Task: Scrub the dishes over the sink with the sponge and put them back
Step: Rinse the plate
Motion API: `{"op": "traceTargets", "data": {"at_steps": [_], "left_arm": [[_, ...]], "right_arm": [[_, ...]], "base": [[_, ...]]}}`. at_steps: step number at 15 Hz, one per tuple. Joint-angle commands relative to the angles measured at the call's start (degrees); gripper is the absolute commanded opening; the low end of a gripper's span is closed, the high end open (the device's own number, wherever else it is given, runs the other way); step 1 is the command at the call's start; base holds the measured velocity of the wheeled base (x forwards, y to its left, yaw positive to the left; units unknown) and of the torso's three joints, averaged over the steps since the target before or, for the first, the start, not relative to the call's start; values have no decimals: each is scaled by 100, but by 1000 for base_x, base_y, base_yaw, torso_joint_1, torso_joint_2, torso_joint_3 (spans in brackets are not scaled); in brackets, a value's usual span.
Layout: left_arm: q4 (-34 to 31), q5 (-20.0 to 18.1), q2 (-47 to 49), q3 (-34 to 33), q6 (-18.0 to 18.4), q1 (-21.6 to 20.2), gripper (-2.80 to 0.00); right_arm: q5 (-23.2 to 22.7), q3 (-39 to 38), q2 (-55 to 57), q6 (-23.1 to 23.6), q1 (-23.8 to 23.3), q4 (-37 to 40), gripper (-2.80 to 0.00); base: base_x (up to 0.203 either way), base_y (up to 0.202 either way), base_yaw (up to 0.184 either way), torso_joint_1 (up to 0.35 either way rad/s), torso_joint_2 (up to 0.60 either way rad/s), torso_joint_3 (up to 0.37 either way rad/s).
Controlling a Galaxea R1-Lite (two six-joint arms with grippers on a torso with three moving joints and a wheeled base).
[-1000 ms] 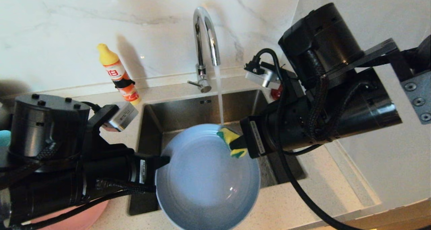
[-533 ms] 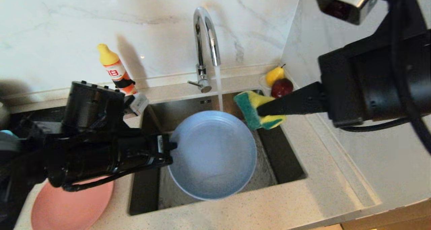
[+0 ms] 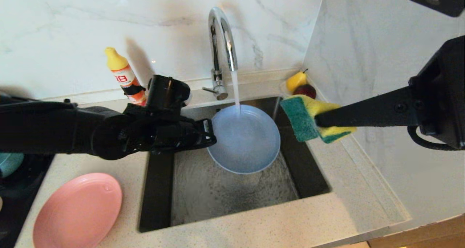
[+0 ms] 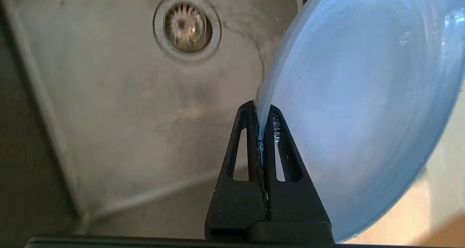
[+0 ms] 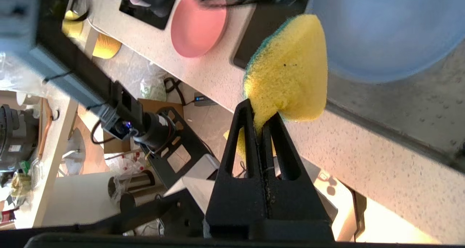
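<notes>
Under the running tap (image 3: 222, 41), left gripper (image 4: 262, 113) clamps the grey-blue plate (image 3: 244, 139) rim; right gripper (image 5: 261, 119) pinches the sponge (image 3: 312, 119) aside. Keep the plate tilted so water sheets off.

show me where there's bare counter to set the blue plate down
Bare counter runs along the sink's front edge, right of the pink plate, and down the sink's right side. The back corner is crowded by fruit.

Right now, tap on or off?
On: a stream of water falls from the tall chrome gooseneck tap onto the large grey-blue plate.
</notes>
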State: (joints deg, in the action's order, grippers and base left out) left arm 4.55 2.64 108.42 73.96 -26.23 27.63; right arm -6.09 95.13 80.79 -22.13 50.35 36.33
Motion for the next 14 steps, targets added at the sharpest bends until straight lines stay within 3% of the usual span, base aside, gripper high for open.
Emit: {"op": "traceTargets", "data": {"at_steps": [1, 6, 11, 14], "left_arm": [[-17, 53, 763, 619, -21, -68, -280], [-273, 64, 1081, 1177, -22, -73, -280], [-296, 76, 1013, 1109, -22, -80, -280], [-283, 138, 723, 818, 68, -319, -280]], "right_arm": [[-7, -124, -98, -11, -78, 15, -280], [-7, -285, -111, -20, -113, -18, -280], [-15, -398, -99, -37, -113, -29, -280], [-21, -463, -72, -46, -113, -29, -280]], "base": [[0, 0, 0, 0, 0, 0], [0, 0, 0, 0, 0, 0], [0, 0, 0, 0, 0, 0], [0, 0, 0, 0, 0, 0]]}}
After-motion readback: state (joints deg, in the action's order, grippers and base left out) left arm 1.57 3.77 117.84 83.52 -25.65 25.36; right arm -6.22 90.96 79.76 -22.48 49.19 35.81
